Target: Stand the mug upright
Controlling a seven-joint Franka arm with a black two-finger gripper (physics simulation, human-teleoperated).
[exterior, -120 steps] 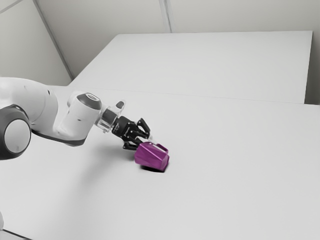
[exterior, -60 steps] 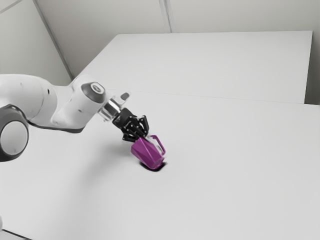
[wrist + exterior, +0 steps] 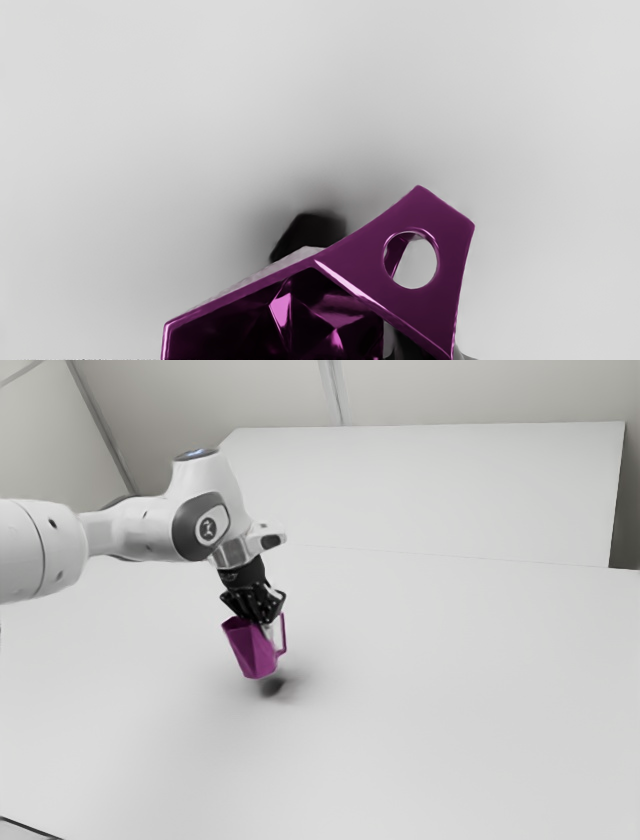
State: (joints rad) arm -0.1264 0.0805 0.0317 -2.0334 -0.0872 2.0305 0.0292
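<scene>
Gripper point(image 3: 257, 617) closed on the purple mug point(image 3: 250, 650), pinching its wall by the handle point(image 3: 284, 636). Arm point(image 3: 150, 532) reaches in from the exterior view's left; gripper points down, slightly aslant. Mug hangs just below the gripper, raised off the table point(image 3: 450, 690). Mouth up, base down, but body leaning: not quite upright, mouth tipped to the exterior view's left. Handle on the exterior view's right side of the mug. Dark shadow point(image 3: 272, 687) on the table under the mug, near its base. Wrist view: rim point(image 3: 240, 293) close to the gripper, faceted inside visible, rounded hole through the handle.
</scene>
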